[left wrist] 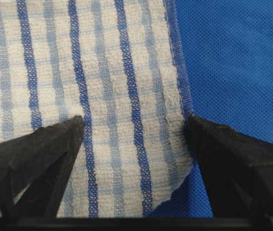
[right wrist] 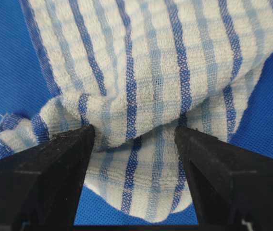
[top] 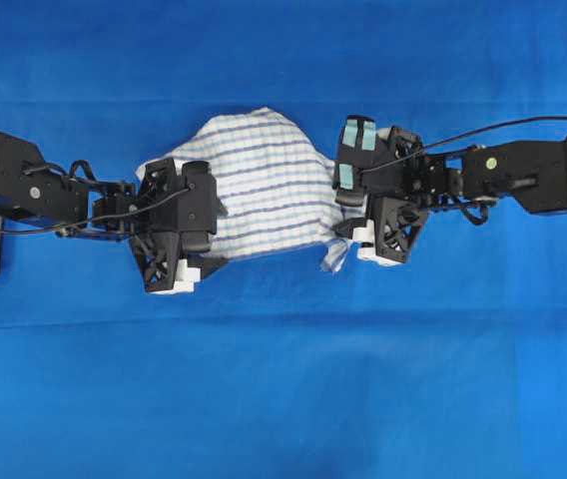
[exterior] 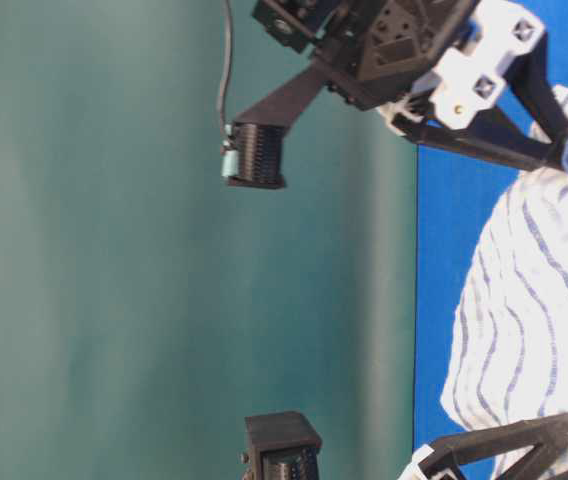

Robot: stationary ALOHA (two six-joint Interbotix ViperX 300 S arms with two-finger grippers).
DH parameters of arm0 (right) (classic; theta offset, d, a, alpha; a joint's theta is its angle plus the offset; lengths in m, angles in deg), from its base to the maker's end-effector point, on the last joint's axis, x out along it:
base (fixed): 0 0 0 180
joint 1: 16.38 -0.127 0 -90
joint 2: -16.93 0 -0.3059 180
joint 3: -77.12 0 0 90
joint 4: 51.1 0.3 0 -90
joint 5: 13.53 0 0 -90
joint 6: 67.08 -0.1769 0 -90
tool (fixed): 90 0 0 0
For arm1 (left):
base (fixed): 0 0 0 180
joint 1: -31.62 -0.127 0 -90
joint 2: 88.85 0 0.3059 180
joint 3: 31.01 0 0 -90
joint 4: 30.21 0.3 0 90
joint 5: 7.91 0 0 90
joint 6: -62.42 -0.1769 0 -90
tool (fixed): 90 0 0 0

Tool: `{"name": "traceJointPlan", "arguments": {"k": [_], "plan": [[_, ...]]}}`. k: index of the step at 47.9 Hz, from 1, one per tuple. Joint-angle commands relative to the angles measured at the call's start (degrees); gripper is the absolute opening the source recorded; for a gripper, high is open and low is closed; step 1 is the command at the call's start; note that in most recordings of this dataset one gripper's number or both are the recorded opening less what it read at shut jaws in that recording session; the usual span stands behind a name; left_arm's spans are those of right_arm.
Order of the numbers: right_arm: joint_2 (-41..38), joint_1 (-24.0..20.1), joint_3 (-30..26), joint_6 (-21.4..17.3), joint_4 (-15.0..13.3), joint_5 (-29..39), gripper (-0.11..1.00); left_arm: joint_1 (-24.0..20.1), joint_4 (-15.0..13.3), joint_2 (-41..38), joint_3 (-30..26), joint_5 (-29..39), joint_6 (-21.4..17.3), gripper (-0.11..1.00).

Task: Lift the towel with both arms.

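You're straddling the towel (top: 269,190) with both grippers.
Left gripper (left wrist: 136,126) and right gripper (right wrist: 135,134) are gaping wide, wedge fingers flanking the striped terry folds on blue cloth (top: 283,399).

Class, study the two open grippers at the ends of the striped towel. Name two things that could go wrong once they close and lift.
1. The left gripper straddles a strip of towel beside its edge; closing there might pinch only a thin margin that slips out.
2. The right gripper straddles a bunched fold with a loose corner below; it might catch one layer, so the towel hangs unevenly above the blue cloth.
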Motion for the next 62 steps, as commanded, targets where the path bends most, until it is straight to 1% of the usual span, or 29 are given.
{"name": "traceJointPlan", "arguments": {"k": [1, 3, 5, 6, 7, 9, 14, 16, 18, 19, 31, 35, 39, 48, 57, 62], "plan": [[0.3, 0.2, -1.0, -0.1, 0.2, -0.7, 0.67, -0.2, -0.2, 0.4, -0.3, 0.2, 0.1, 0.84], [0.2, 0.2, -1.0, -0.1, 0.2, -0.7, 0.66, -0.1, -0.2, 0.4, -0.3, 0.4, 0.1, 0.8], [0.0, 0.1, -1.0, -0.1, 0.2, -0.7, 0.65, -0.1, -0.2, 0.4, -0.2, 0.7, 0.0, 0.72], [0.0, 0.1, -1.1, -0.1, 0.1, -0.8, 0.64, -0.1, -0.2, 0.4, -0.1, 0.9, 0.0, 0.67], [0.0, 0.2, -1.1, 0.0, 0.1, -0.8, 0.62, -0.2, -0.2, 0.4, -0.1, 1.1, 0.0, 0.59], [0.0, 0.1, -1.1, 0.0, 0.1, -0.8, 0.56, -0.2, -0.2, 0.4, -0.1, 1.3, 0.0, 0.47], [0.0, 0.2, -1.1, 0.0, -0.1, -0.7, 0.28, -0.2, -0.2, 0.4, -0.2, 2.4, -0.1, 0.19], [0.0, 0.1, -1.0, 0.1, -0.1, -0.8, 0.14, -0.2, -0.2, 0.4, -0.3, 2.8, -0.1, 0.09], [0.1, 0.1, -1.0, 0.1, -0.1, -0.7, 0.04, -0.4, -0.2, 0.4, -0.3, 3.3, -0.1, 0.03], [0.1, 0.1, -1.0, 0.1, 0.0, -0.6, 0.03, -0.4, -0.2, 0.4, -0.4, 3.4, -0.1, 0.01], [1.1, 0.4, -1.1, 0.1, -0.1, -0.5, 0.03, -1.1, -0.2, 2.4, -0.9, 4.7, -0.1, 0.01], [2.7, 0.4, -1.1, 0.1, -0.1, 0.1, 0.03, -1.1, -0.2, 4.2, -1.5, 6.4, -0.1, 0.01], [5.3, 0.3, -1.1, 0.1, -0.1, 1.2, 0.03, -1.2, -0.2, 7.3, -2.8, 9.6, -0.1, 0.01], [14.3, 0.4, -2.4, 0.6, -0.2, 6.7, 0.03, -2.5, -0.2, 15.3, -6.9, 17.7, -0.1, 0.01], [23.5, 0.9, -5.9, 0.8, -1.0, 15.5, 0.03, -4.6, -0.2, 21.4, -11.4, 20.9, -0.2, 0.01], [26.6, 1.1, -8.1, 1.1, -1.5, 19.2, 0.03, -5.3, -0.1, 23.7, -14.2, 22.9, -0.4, 0.01]]}}
